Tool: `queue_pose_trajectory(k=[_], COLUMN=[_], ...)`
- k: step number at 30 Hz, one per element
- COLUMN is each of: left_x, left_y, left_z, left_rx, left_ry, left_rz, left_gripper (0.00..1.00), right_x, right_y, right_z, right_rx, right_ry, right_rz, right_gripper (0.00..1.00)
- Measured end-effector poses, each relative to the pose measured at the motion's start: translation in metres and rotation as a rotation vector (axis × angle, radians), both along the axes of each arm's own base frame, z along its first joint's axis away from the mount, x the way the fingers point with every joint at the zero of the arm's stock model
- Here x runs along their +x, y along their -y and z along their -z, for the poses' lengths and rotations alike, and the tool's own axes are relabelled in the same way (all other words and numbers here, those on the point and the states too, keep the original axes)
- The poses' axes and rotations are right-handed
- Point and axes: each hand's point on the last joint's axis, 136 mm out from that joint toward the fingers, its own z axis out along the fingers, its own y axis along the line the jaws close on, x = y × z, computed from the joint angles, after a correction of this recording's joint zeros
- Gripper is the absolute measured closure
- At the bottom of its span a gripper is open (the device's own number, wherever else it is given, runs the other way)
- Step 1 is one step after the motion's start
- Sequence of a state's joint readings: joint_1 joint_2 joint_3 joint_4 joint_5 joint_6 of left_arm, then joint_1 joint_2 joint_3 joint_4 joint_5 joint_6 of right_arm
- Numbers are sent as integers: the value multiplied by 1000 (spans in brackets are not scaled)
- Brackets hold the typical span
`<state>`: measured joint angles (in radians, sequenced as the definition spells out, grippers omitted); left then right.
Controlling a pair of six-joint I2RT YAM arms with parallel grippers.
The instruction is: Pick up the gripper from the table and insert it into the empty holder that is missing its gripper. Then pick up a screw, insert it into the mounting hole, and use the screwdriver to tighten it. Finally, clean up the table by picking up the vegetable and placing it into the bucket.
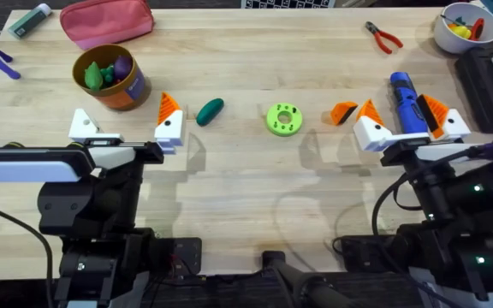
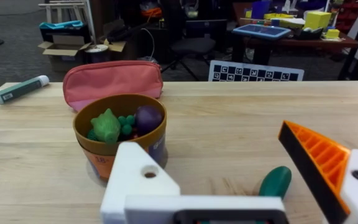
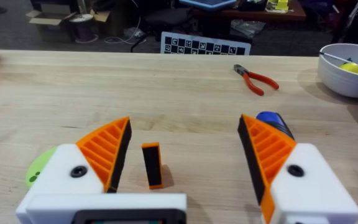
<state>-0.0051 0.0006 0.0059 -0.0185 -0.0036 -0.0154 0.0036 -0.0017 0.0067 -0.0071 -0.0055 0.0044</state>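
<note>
Since overhead puts the gripper [image 1: 343, 112] loose on the table just left of your wide-open, empty right gripper [image 1: 411, 130], start there. Left wrist: left gripper [image 2: 244, 180] spread, empty; bare holder [image 2: 138, 177] waits. Right wrist: centre fingers around it.

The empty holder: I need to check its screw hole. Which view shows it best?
The left wrist view: the holder sits close, its dark hole facing the camera. Overhead, the holder is small and seen from above.

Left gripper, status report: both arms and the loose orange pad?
Left gripper open, empty, one holder bare. Right gripper open. Loose orange pad on table beside right gripper. Nothing blocking.
</note>
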Motion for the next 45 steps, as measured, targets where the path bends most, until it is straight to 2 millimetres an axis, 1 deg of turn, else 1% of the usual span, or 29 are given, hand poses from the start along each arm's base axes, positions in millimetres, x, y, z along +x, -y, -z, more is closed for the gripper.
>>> queue_pose_trajectory(k=[10,13,15,18,21,22,24,28,30,33,36,40,45], left_x=[0,0,0,-1,-2,-4,-7,-14,-13,-4,12,36,61], left_y=[0,0,0,0,0,0,0,-3,-4,-4,-4,-4,-4], left_z=[0,-1,-7,-21,-26,-31,-48,-95,-114,-128,-126,-108,-85], left_rx=[0,0,-1,-1,-1,-1,-1,-1,-1,1,4,8,13], left_ry=[1,6,28,83,79,76,81,71,44,-67,-220,-456,-686], left_rz=[0,0,0,0,0,0,-1,-18,-22,-24,-24,-25,-25], left_gripper=[14,14,15,15,15,15,15,15,15,16,15,15,15], right_x=[0,0,1,1,-3,-4,-8,-15,-14,-8,-1,9,17], right_y=[0,0,-1,-1,-2,-2,-2,-2,-2,-2,-2,-3,-3], right_z=[1,-2,-10,-33,-51,-58,-73,-101,-110,-111,-105,-99,-90], right_rx=[0,0,0,1,1,1,1,1,1,4,5,6,7], right_ry=[-3,7,42,132,169,173,173,124,66,-70,-229,-423,-631], right_rz=[-2,-3,-4,-8,-11,-11,-11,-11,-11,-11,-11,-13,-13], right_gripper=[8,8,8,8,8,8,7,8,8,7,8,8,8])
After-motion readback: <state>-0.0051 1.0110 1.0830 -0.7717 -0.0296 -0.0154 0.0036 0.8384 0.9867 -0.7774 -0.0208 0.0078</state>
